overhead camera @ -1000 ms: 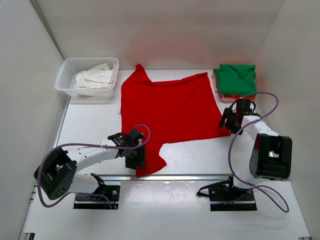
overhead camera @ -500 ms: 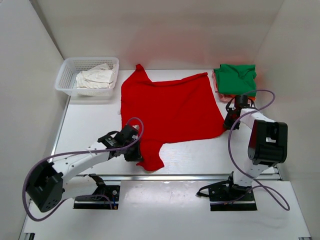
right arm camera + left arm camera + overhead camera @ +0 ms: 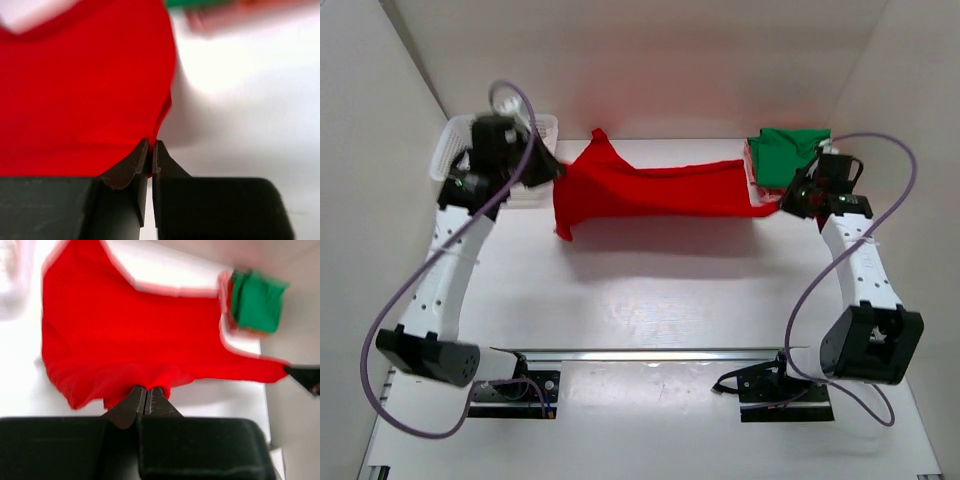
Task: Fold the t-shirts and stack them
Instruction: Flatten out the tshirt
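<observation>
The bright red t-shirt [image 3: 650, 190] hangs stretched between both grippers above the table's far half. My left gripper [image 3: 552, 170] is shut on the shirt's left edge, near the basket; in the left wrist view the cloth [image 3: 135, 345] bunches at the closed tips [image 3: 145, 388]. My right gripper [image 3: 786, 200] is shut on the shirt's right corner, and the right wrist view shows the red fabric [image 3: 80, 95] pinched between its tips [image 3: 151, 143]. A folded green t-shirt [image 3: 790, 155] lies on top of a salmon-pink one [image 3: 754, 172] at the back right.
A white mesh basket [image 3: 448, 160] stands at the back left, partly hidden by the left arm. White walls close in the table on the left, back and right. The arm bases sit at the near edge.
Both grippers closed on the red t-shirt's near edge and lifted it up and toward the back. The shirt went from lying flat to hanging stretched between the two arms.
</observation>
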You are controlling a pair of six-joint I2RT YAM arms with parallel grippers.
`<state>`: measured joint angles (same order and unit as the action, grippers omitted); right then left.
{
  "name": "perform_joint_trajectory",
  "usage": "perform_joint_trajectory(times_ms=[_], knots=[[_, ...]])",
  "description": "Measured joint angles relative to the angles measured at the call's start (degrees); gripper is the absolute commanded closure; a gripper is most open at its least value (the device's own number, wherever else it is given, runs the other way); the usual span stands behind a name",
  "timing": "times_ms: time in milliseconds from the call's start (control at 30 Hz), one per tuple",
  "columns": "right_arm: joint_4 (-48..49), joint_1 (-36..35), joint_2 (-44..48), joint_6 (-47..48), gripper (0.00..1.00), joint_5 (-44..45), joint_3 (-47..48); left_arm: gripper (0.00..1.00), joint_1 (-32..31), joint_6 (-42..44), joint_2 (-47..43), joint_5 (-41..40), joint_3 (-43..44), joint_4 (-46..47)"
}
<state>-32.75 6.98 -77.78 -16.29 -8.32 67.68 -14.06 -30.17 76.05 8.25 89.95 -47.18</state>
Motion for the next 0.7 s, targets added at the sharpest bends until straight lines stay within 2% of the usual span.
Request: perform_joint_trajectory(times_ms=[133,167,233,333,433,700], knots=[[0.9,-0.7,4.3,-0.1,1.00,-2.4,6.5,1.00,2.8,3.2,10.9,-0.2,26.5,-4.1],[0.9,-0.7,5.3,-0.2,0.99,-3.1,7.0,1.00,3.1,3.5,12.2,-0.1,30.2,-4.2],[0.6,-0.3,6.9,-0.3,1.00,-4.1,7.3,1.00,3.6,3.7,11.8,0.5,32.1,-4.7],[-0.5,0.2,7.5,-0.2,1.00,-4.9,7.7,1.00,4.1,3.7,9.0,1.0,29.2,-5.6],[-1.6,0.3,7.5,-0.2,0.99,-5.5,7.6,1.00,4.2,3.8,4.9,1.0,22.4,-5.4],[-3.0,2.2,9.6,1.4,1.00,-6.8,4.5,1.00,3.0,2.9,-13.7,1.2,-8.9,-5.6]])
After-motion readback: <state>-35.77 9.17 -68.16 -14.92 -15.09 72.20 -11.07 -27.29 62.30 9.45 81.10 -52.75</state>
